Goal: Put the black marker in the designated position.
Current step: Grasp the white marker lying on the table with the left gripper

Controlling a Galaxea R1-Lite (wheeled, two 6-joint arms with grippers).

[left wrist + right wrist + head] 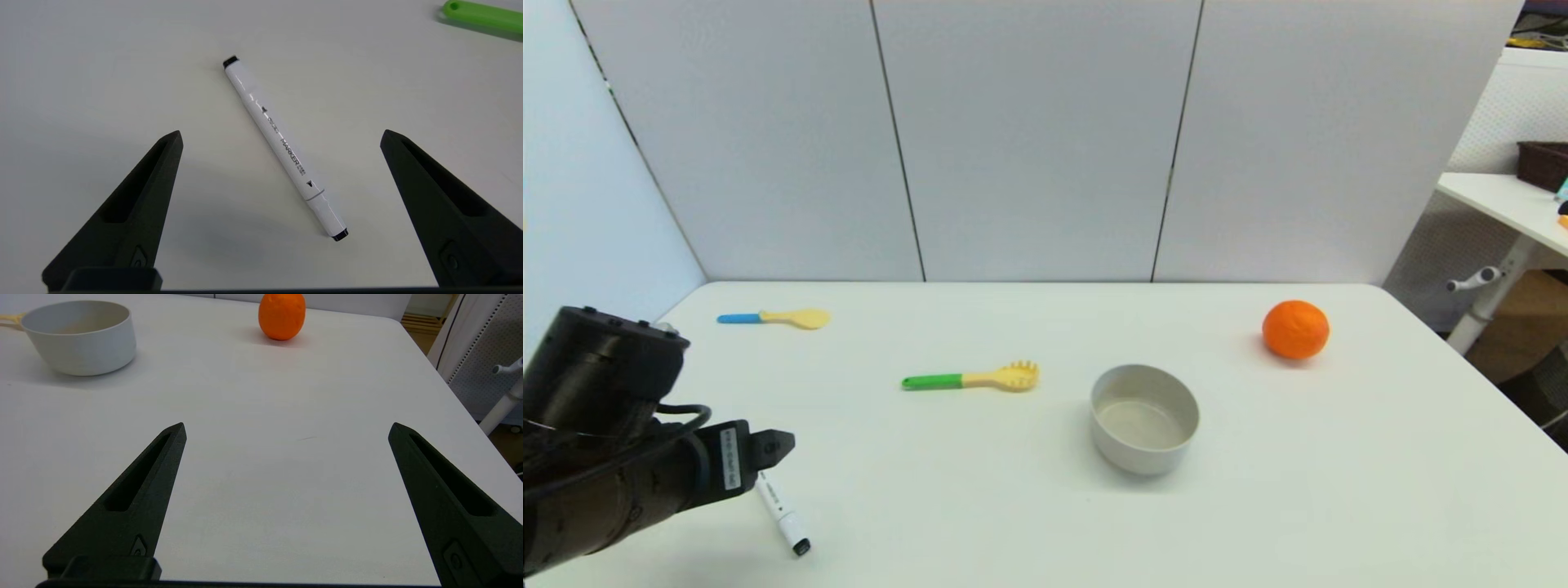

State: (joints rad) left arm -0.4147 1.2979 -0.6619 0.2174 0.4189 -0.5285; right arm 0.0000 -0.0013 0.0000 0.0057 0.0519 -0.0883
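Observation:
The black marker (783,514) (284,147), a slim white pen with black ends and small black print, lies flat on the white table (980,506) near its front left corner. My left gripper (772,449) (282,136) hangs just above it, open, with the marker lying slantwise in the wide gap between the two black fingers (135,204) and touching neither. In the head view the arm hides the marker's upper end. My right gripper (286,430) is open above bare table at the right side, out of the head view, holding nothing.
A green-handled yellow fork (970,379) (482,15) lies mid-table. A blue-handled yellow spoon (774,318) sits at the back left. A grey bowl (1145,418) (79,337) stands right of centre, and an orange (1295,329) (282,315) rests at the back right.

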